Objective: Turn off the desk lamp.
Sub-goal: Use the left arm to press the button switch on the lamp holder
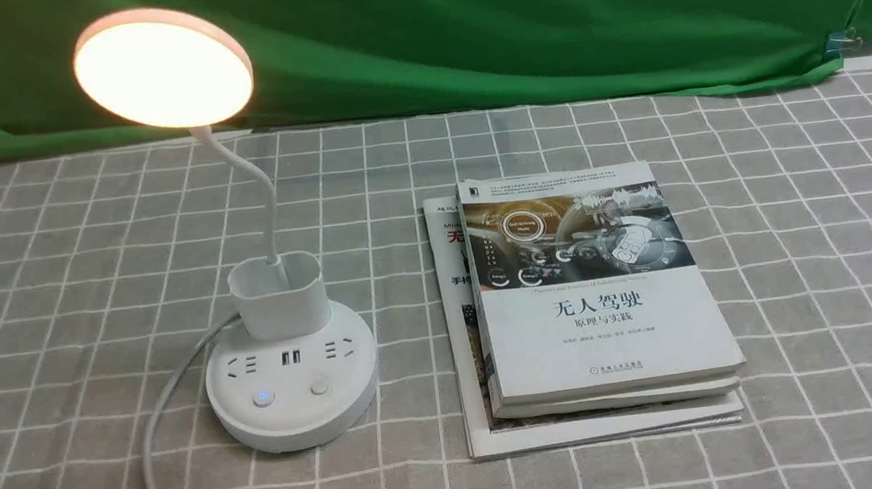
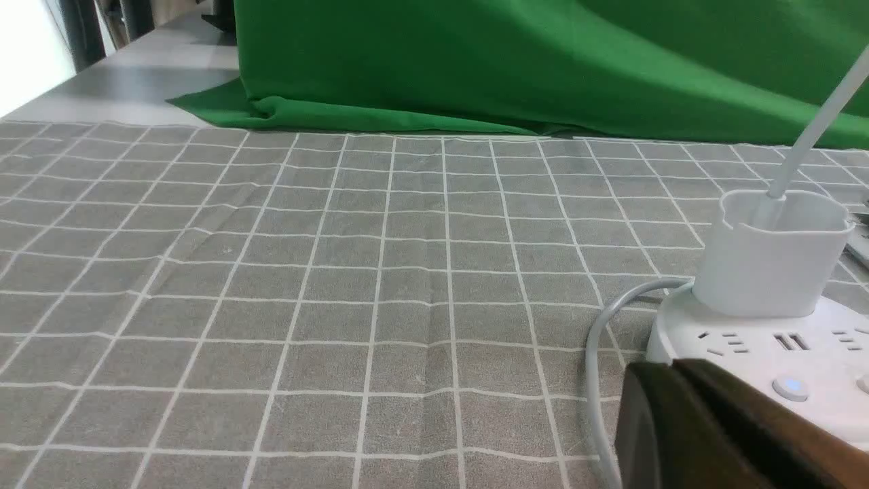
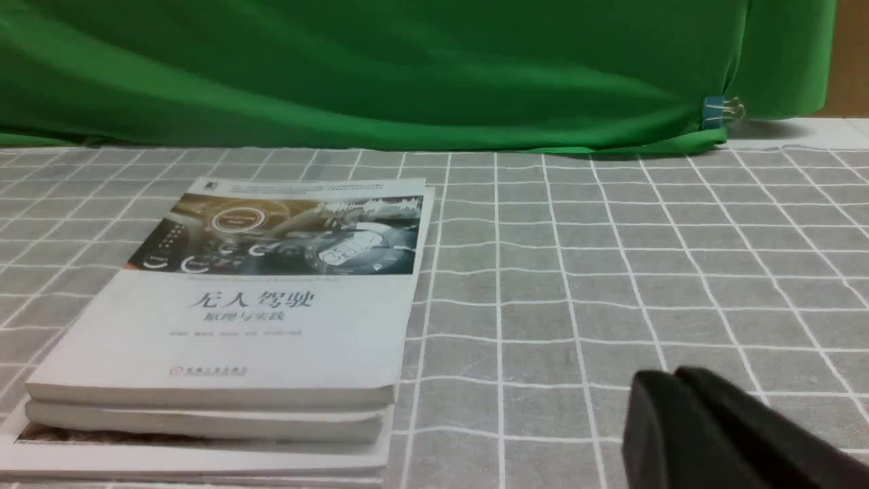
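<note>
Two closed — left gripper (image 2: pixel 672 370), right gripper (image 3: pixel 675 377) | grey checked tablecloth (image 1: pixel 808 238) | green backdrop (image 1: pixel 542 23)

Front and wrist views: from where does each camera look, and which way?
Front: high between the arms, looking forward and down at lamp and books; no arm clearly shows.
Left wrist: low, facing the lamp base; left jaws shut.
Right wrist: low, facing the books; right jaws shut.
Shared: front and left wrist, lamp; front and right wrist, books.

Lamp (image 1: pixel 300 417): smooth, matt white plastic. Books (image 1: pixel 606 324), at its 3 o'clock: paper, with slightly glossy covers. Tablecloth (image 1: pixel 808 238): checked woven cloth. Backdrop (image 1: pixel 541 15): matt green cloth.
</note>
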Action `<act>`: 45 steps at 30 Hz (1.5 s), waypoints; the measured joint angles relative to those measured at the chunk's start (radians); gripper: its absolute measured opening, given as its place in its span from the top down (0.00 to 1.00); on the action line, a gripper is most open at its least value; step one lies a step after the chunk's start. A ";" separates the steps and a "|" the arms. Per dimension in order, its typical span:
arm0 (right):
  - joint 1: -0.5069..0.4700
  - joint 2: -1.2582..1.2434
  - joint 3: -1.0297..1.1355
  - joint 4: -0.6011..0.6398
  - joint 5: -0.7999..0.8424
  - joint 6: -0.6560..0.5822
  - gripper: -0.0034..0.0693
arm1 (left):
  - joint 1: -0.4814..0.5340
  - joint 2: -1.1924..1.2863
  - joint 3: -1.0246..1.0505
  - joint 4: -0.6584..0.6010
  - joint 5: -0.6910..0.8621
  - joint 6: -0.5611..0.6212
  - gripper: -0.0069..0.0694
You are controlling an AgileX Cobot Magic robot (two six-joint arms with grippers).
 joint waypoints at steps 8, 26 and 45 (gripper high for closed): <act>0.000 0.000 0.000 0.000 0.000 0.000 0.90 | 0.000 0.000 0.000 0.000 0.000 0.000 0.91; 0.000 0.000 0.000 0.000 0.000 0.000 0.90 | 0.000 0.000 0.001 -0.447 -0.273 -0.200 0.91; 0.000 0.000 0.000 0.000 0.000 0.000 0.90 | 0.000 0.138 -0.238 -0.200 0.025 -0.358 0.90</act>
